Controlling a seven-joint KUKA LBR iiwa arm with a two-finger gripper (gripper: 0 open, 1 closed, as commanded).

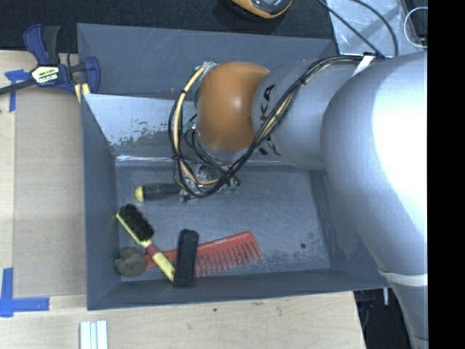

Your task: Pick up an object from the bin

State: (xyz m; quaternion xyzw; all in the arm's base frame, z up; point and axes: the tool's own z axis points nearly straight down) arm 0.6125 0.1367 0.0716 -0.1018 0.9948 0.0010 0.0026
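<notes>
My gripper [193, 187] is down near the bin floor at the back left, mostly hidden under the arm's orange cover and cables. Just to its left lies a small black tool with a yellow end [155, 192], its black end reaching up to the gripper. Whether the gripper touches it is hidden. In front of that, a black-bristled brush with a yellow handle [139, 229] lies slanted towards the front.
Along the front wall lie a red comb [227, 253], a black bar [186, 257] laid across it, and a grey-brown lump [131, 262] in the front left corner. The arm covers the bin's right and back.
</notes>
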